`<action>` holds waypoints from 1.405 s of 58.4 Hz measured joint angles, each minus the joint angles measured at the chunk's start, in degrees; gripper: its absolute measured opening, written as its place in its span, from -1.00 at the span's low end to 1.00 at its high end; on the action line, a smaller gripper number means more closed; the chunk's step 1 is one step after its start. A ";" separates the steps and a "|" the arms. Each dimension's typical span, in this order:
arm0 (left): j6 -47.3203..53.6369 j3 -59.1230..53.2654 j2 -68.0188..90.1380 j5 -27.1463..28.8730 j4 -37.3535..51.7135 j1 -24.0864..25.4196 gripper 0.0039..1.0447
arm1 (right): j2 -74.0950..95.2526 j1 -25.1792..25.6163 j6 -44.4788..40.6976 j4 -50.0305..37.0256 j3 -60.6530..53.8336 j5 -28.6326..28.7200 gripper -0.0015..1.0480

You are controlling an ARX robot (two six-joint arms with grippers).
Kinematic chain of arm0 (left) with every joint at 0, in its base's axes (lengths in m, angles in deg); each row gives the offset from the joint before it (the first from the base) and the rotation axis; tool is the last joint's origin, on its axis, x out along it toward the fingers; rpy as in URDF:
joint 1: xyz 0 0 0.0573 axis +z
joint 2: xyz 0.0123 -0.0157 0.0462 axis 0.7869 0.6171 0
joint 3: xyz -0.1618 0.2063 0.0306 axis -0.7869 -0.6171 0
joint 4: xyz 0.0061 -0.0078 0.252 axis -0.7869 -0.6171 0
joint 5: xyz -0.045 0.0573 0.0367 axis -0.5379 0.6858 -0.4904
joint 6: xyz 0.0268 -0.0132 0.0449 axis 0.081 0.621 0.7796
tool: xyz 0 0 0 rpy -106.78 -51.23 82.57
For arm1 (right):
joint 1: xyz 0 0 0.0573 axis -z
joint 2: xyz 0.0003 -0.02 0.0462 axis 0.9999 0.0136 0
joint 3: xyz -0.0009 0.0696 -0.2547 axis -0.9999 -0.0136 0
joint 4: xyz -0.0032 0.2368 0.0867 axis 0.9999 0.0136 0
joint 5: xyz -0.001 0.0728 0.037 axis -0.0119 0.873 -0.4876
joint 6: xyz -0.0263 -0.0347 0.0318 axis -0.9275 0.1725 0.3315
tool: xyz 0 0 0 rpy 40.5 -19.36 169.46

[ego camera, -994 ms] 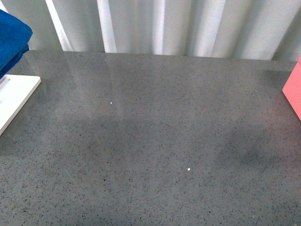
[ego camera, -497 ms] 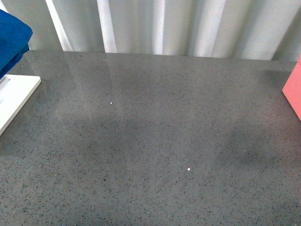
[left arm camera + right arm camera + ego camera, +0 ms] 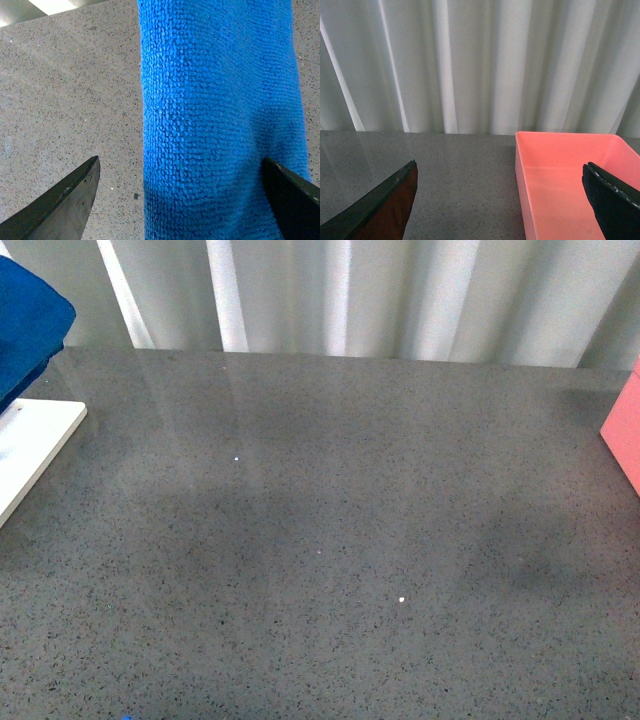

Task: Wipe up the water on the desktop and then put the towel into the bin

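A glossy speckled grey surface (image 3: 330, 540) is stretching out beneath pale pleated curtains (image 3: 400, 295), with a white board (image 3: 30, 445) sitting at its edge. The blue towel (image 3: 220, 125) is running as a long band between the fingers (image 3: 60, 205) of the left end effector (image 3: 180, 160), its long axis pointing straight ahead of it. Those fingers are standing apart, one touching the towel's edge and the other clear of it. The right end effector (image 3: 500, 167) is gaping too, with a pink bin (image 3: 560, 190) sitting ahead of it. Compared with half a second ago, the towel is bulging slightly further into the front view.
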 joint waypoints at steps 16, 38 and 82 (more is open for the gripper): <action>-0.46 -0.33 -0.37 -1.86 -0.09 -0.02 -0.10 | 0.00 0.00 0.00 0.00 0.00 0.00 0.86; -3.21 -1.33 -5.51 -8.66 -1.53 0.09 -0.93 | 0.00 0.00 0.00 0.00 0.00 0.00 0.86; -30.64 -14.58 -29.68 -27.76 12.48 -29.11 -0.93 | 0.00 0.00 0.00 0.00 0.00 0.00 0.86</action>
